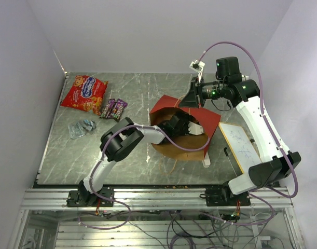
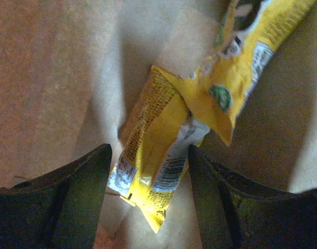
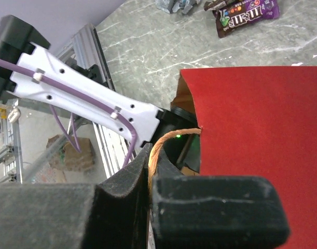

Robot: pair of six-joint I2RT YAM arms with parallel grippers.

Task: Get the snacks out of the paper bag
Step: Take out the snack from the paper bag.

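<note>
The red paper bag (image 1: 206, 116) lies tilted at mid-table, its brown inside (image 1: 185, 144) facing the near edge. My left gripper (image 1: 178, 124) is inside it, open, its jaws either side of a yellow pack (image 2: 157, 155) on the kraft floor (image 2: 54, 78) without clamping it. A second yellow pack (image 2: 247, 56) lies just beyond. My right gripper (image 1: 193, 97) is shut on the bag's tan loop handle (image 3: 161, 148), beside the red wall (image 3: 262, 135). A red-orange chip bag (image 1: 84, 93), purple candy packs (image 1: 112, 108) and a clear wrapper (image 1: 80, 127) lie on the table at left.
A small whiteboard (image 1: 240, 145) lies right of the bag, with a white eraser (image 1: 206, 162) near the bag's front corner. My left arm's white link (image 3: 85, 93) crosses the bag mouth in the right wrist view. A purple candy pack (image 3: 246, 10) shows beyond the bag.
</note>
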